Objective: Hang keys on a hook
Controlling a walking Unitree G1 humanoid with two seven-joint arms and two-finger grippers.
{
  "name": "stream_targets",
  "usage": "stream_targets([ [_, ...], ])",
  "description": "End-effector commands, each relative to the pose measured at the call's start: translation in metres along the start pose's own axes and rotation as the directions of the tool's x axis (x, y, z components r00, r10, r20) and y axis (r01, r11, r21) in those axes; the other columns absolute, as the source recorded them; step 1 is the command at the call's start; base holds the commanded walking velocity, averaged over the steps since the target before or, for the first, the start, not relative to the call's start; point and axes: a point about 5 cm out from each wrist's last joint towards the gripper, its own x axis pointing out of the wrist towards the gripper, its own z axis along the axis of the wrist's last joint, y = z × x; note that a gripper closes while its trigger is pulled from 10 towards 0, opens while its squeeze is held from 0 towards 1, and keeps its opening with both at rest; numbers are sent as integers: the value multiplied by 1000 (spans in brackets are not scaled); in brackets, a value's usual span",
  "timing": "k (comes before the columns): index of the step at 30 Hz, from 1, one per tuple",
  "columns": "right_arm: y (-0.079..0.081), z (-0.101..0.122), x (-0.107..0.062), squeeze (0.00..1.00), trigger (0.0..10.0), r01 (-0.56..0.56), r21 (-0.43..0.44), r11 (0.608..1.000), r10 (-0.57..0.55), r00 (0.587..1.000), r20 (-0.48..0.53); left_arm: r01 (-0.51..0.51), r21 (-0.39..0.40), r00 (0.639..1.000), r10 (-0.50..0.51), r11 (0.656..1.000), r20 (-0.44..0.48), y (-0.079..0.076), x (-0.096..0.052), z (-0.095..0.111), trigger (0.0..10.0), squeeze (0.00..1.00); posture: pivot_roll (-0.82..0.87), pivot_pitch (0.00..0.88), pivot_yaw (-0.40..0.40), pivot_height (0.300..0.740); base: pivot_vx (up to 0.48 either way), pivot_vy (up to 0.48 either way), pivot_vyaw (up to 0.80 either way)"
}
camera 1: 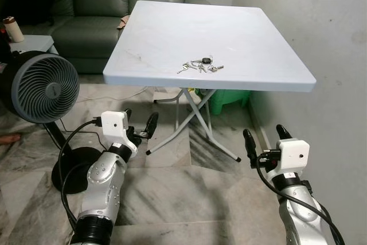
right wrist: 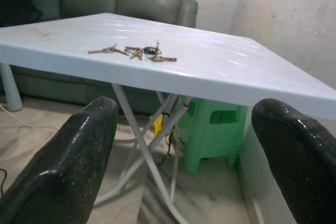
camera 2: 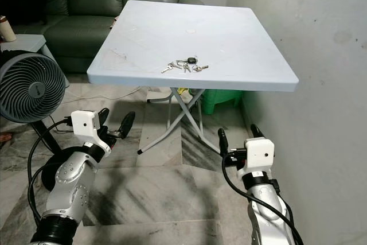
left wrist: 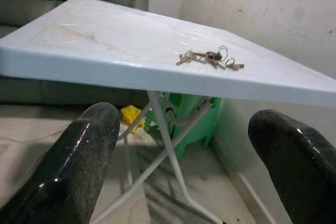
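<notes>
End effectors (camera 1: 265,136) low — keys (camera 1: 200,65) on table (camera 1: 269,55)

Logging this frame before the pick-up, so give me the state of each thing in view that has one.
keys: lying loose on the table, untouched
folding table: unfolded, standing
left gripper: fingers open, empty, below the table edge
right gripper: fingers open, empty
green stool: upright under the table

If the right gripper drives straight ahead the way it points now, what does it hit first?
Probably the table's crossed legs or the green stool behind them. The right gripper sits below the tabletop, under the keys; depth unclear.
</notes>
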Motion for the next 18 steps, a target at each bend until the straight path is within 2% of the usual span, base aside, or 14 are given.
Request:
stream_targets([
  [1,6,5,1,0,10000,-15,-1,1000,15,1000,8,8,17,1000,-8,1000,3,-2,0,4,10000,0,38,0,-22,692,274,0,0],
  [18,4,3,-2,0,10000,-7,-3,1000,7,1000,-13,15,27,1000,-15,1000,-13,-2,1,3,10000,0,39,0,-20,692,305,0,0],
])
